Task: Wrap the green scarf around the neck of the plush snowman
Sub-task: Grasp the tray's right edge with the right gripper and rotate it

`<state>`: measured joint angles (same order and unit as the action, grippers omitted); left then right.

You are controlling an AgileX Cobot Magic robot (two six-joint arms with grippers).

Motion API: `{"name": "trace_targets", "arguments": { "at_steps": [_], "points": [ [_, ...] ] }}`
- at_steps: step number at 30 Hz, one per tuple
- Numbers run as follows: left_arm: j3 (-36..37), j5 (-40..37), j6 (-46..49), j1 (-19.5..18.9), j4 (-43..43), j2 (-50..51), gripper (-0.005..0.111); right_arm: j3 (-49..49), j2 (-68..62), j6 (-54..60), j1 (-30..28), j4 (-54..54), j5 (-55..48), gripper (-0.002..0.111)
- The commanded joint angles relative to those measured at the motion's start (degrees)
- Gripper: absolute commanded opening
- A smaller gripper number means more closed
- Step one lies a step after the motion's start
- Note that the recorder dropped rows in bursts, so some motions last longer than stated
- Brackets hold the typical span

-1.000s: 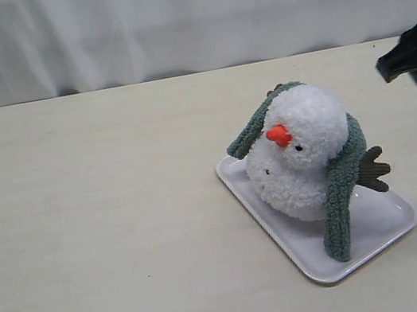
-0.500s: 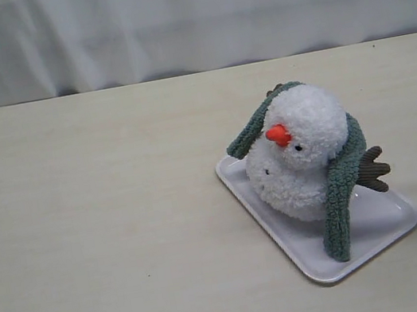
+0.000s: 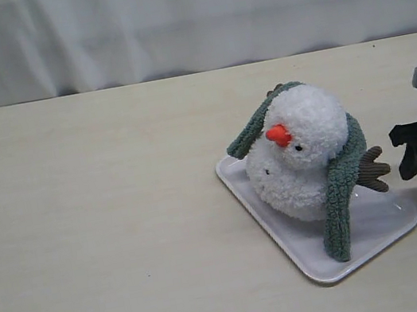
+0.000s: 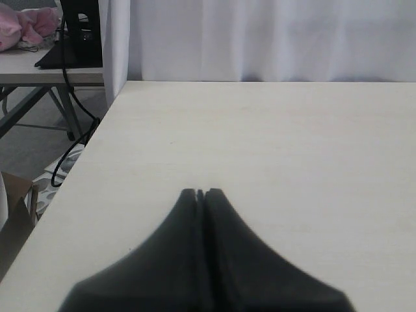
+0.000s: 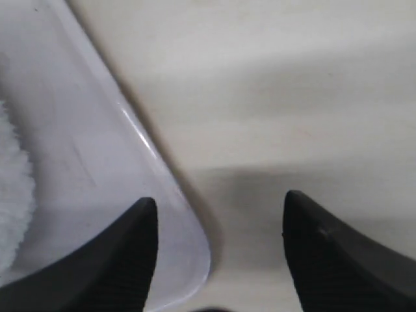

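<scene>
The plush snowman (image 3: 304, 147) sits leaning on a white tray (image 3: 381, 218), orange nose toward the left. The green scarf (image 3: 342, 189) lies draped over it behind the head. One end hangs down its right side onto the tray, the other slopes off to the left (image 3: 247, 137). My right gripper (image 3: 402, 152) hovers open just right of the tray, near the brown branch arm (image 3: 372, 169), holding nothing. In the right wrist view its fingers straddle the tray's corner rim (image 5: 188, 240), with white plush (image 5: 13, 188) at the edge. My left gripper (image 4: 201, 192) is shut and empty over bare table.
A white curtain (image 3: 168, 17) hangs behind the beige table (image 3: 107, 222). In the left wrist view the table's edge (image 4: 97, 136) drops to the floor, with cables (image 4: 68, 84) and another table (image 4: 39, 71) beyond.
My right gripper dropped from the upper right corner and moved left, low beside the tray. Snowman, scarf and tray have not moved.
</scene>
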<state>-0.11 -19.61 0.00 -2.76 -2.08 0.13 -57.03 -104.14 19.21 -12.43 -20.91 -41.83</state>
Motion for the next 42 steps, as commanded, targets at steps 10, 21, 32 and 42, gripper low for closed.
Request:
{"name": "trace_targets", "arguments": {
  "at_steps": [10, 21, 32, 42],
  "points": [
    [0.1, 0.7, 0.0, 0.3, -0.2, -0.1, 0.000, 0.1, -4.4, 15.7, 0.0, -8.9, 4.1, 0.055],
    [0.1, 0.7, 0.0, 0.3, -0.2, -0.1, 0.000, 0.1, -7.5, 21.0, 4.7, -8.7, 8.2, 0.048],
    [0.1, 0.7, 0.0, 0.3, -0.2, -0.1, 0.000, 0.1, -7.5, 22.0, 5.9, -7.6, 11.8, 0.021],
    [0.1, 0.7, 0.0, 0.3, -0.2, -0.1, 0.000, 0.1, -7.5, 28.4, 5.9, -9.1, 15.2, 0.004]
  ]
}}
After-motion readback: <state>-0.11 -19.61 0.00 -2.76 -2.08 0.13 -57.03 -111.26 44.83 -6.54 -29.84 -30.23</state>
